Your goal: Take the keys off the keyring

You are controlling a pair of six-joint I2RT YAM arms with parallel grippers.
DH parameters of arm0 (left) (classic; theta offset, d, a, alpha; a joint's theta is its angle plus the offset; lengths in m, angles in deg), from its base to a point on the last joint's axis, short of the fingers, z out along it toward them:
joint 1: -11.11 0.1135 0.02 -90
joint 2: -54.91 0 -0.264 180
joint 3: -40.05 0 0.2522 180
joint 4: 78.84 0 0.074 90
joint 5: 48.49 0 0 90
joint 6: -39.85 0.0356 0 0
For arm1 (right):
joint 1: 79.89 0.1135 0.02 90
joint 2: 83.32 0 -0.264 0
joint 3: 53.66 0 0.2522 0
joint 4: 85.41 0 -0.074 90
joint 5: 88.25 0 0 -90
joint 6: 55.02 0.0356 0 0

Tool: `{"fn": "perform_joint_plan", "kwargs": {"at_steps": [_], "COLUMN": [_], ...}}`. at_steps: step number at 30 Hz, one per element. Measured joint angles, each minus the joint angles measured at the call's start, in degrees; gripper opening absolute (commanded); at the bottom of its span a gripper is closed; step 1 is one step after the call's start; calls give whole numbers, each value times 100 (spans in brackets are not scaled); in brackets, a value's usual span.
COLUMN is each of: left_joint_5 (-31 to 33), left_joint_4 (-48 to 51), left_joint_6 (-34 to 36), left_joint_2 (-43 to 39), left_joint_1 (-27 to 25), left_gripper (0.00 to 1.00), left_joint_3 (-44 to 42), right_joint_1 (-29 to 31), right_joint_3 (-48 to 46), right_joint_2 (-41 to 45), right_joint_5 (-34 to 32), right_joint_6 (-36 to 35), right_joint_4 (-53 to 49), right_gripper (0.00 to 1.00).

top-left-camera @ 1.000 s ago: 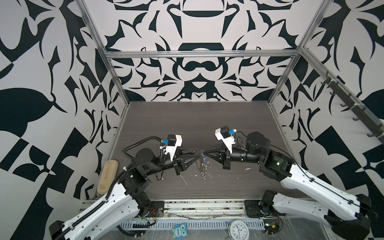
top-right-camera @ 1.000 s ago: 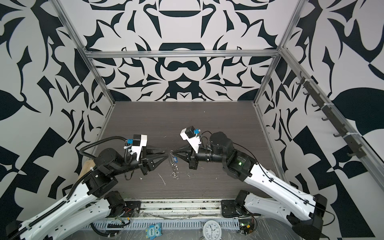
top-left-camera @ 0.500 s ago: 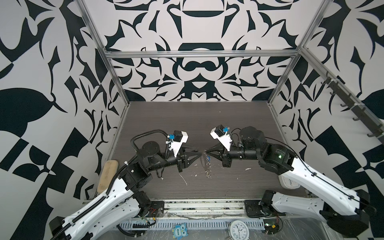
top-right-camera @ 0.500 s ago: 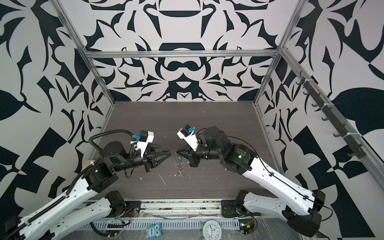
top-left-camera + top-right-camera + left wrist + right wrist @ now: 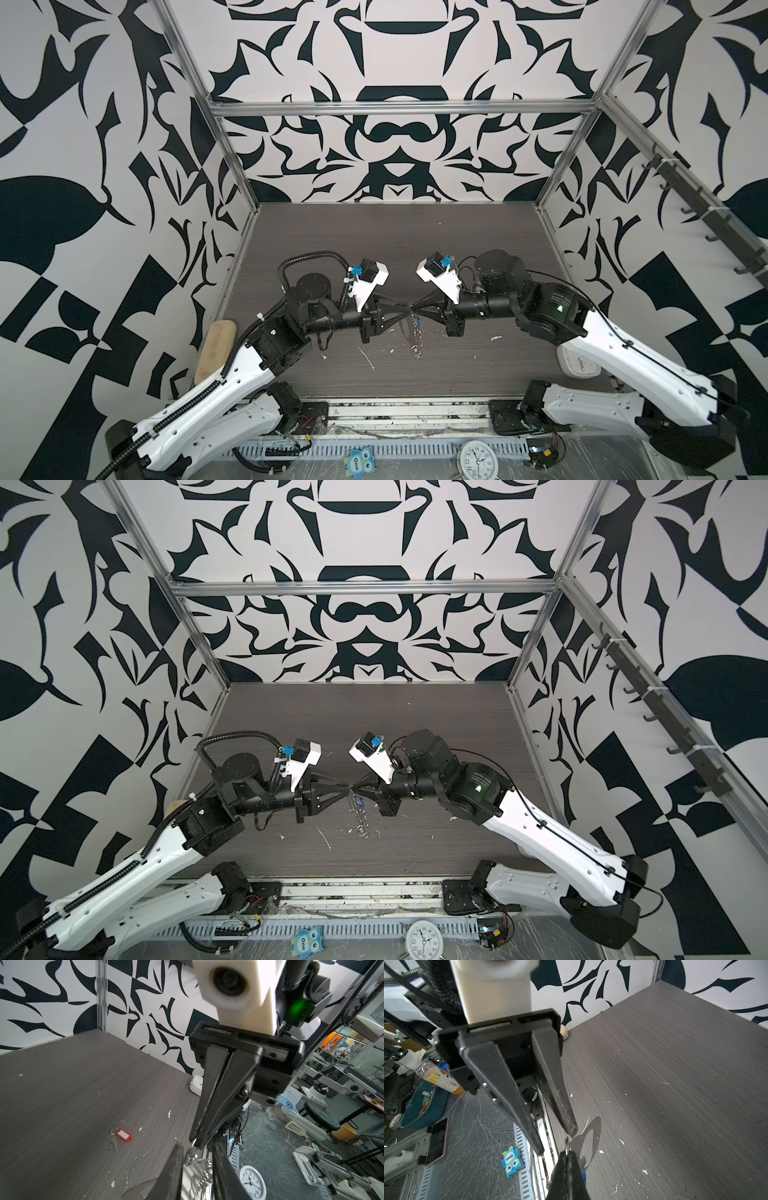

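Right hand (image 5: 413, 308) pinches keyring (image 5: 594, 1134) top; left hand (image 5: 406, 310) narrowly apart, straddling it.

In both top views the keyring (image 5: 415, 336) (image 5: 360, 816) hanging between the claw tips is too small to tell its rings apart. The blue key tag (image 5: 418, 321) is only a speck there. In the left wrist view the left claw (image 5: 197, 1153) runs off the picture's edge, and the keyring between its fingers is blurred and cut off too. A white alarm clock (image 5: 196, 1084) sits partly hidden behind the left claw. In the right wrist view the right claw's closed tips cover most of the blue key tag and the pinched end of the keyring. The left claw's camera housing (image 5: 492, 980) is blurred and cropped.
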Motion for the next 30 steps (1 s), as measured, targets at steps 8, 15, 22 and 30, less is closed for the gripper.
{"fn": "perform_joint_plan", "kwargs": {"at_steps": [8,15,22,30], "left_joint_5": [-356,-409,-203,330], "left_joint_4": [48,85,35,-398], "left_joint_6": [79,107,87,70], "left_joint_2": [15,22,-74,-647], "left_joint_1": [0,13,13,7], "left_gripper": [18,2,0,0], "left_joint_3": [15,15,-4,-393], "right_joint_1": [9,15,15,297], "right_joint_3": [195,199,55,-894], "right_joint_2": [-79,-94,-13,688], "right_joint_5": [205,197,-4,-1117], "right_joint_6": [-278,-249,-37,363], "right_joint_4": [-267,-289,22,1200], "right_gripper": [0,0,26,39]}}
